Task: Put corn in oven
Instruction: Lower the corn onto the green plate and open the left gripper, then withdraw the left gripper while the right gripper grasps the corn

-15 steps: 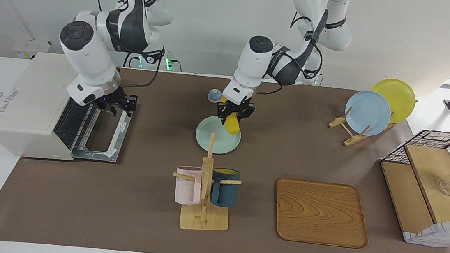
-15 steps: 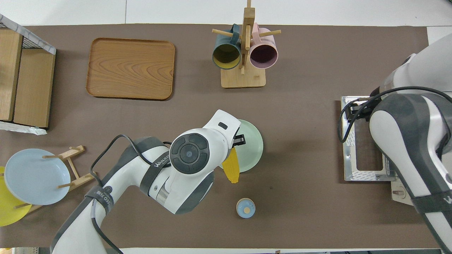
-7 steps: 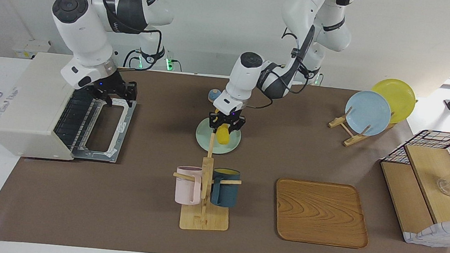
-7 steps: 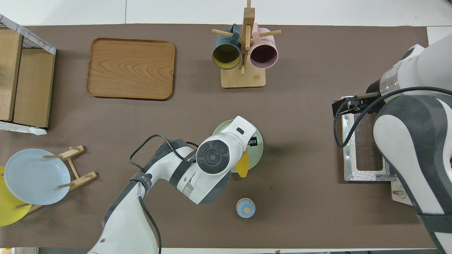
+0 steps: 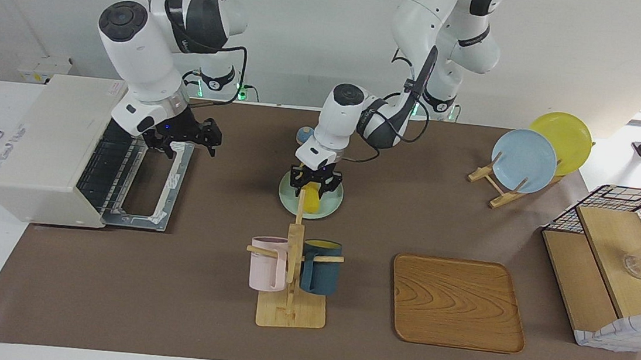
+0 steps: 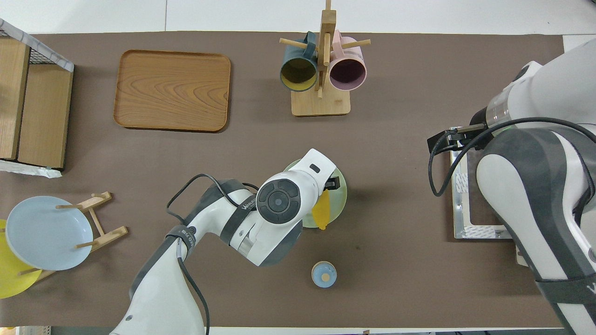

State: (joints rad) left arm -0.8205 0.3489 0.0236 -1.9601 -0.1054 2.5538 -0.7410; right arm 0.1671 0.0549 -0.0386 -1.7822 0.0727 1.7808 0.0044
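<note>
The yellow corn (image 5: pixel 312 201) lies tilted on a pale green plate (image 5: pixel 332 206) in the middle of the table. My left gripper (image 5: pixel 314 184) is opening around its upper end, low over the plate. In the overhead view the corn (image 6: pixel 321 211) shows beside the left wrist, one end past the plate's rim (image 6: pixel 343 195). The off-white oven (image 5: pixel 48 136) stands at the right arm's end, its door (image 5: pixel 149 187) dropped flat and the wire rack showing. My right gripper (image 5: pixel 186 142) hangs open and empty above the door's handle edge (image 6: pixel 458 186).
A mug rack (image 5: pixel 293 271) with a pink and a dark blue mug stands farther from the robots than the plate. A wooden tray (image 5: pixel 456 302), a stand with a blue and a yellow plate (image 5: pixel 525 158) and a wire-and-wood basket box (image 5: pixel 612 261) lie toward the left arm's end. A small blue round object (image 6: pixel 323 274) sits near the robots.
My left gripper has come down with the corn onto the green plate, shifting toward the right arm's end. My right gripper has risen off the oven door's handle and moved toward the table's middle.
</note>
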